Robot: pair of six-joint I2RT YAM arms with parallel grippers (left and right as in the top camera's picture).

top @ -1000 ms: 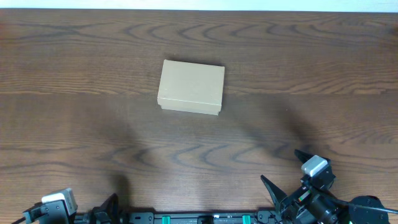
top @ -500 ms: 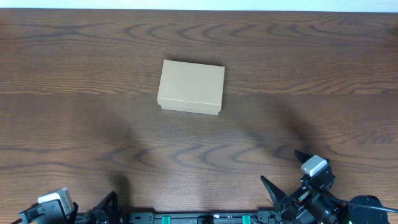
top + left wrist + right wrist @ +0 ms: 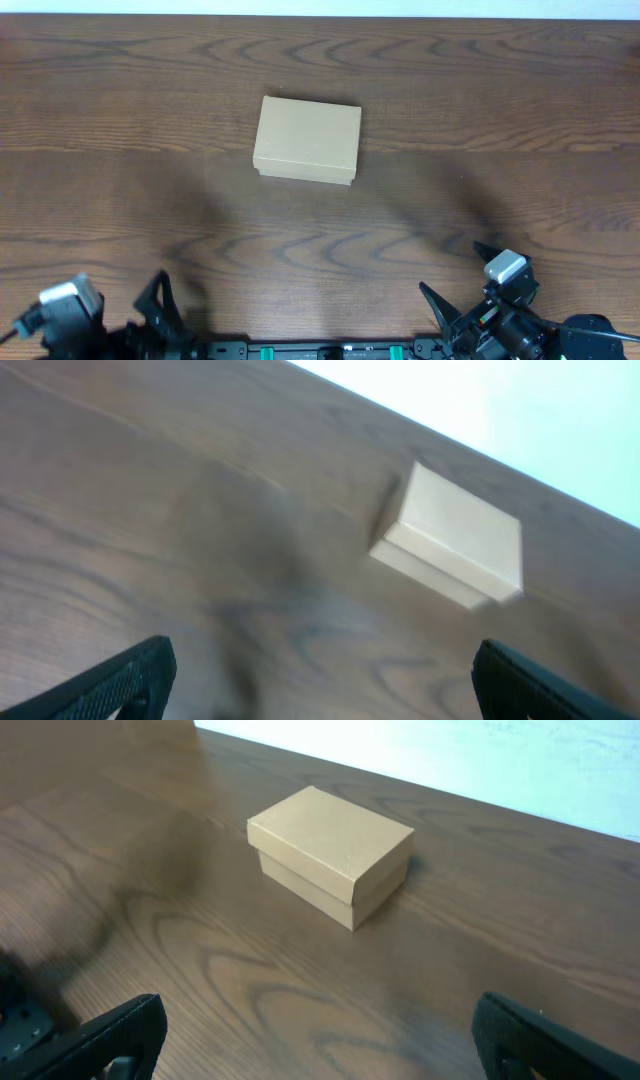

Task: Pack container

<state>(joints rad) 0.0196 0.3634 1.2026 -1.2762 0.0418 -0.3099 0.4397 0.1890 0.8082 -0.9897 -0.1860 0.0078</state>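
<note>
- The left gripper [image 3: 320, 695] is seen released, its two dark fingertips [image 3: 130, 675] spread wide at the bottom corners of the left wrist view, with nothing between them
- The right gripper [image 3: 325, 1040] is likewise spread wide and empty, and it is placed as it was a second ago, at the near right of the table [image 3: 120, 150]
- Compared with a second ago, the left gripper has been shifted in the overhead view: its pale camera block [image 3: 68, 298] now sits further left and further from the near edge, and one black finger is shown more fully
- The container [image 3: 307, 140] has not been moved; it lies slightly left of centre on the far half of the table, lid shut, well apart from both grippers
- Only the tips of the fingers are shown in either wrist view, the rest being cut off by the lower border
- Both arms are cut off by the near edge of the overhead view, and the left gripper's second finger cannot be made out there
- The left wrist view is blurred, so the container's edges are soft
- What is inside the container is hidden by its lid
</note>
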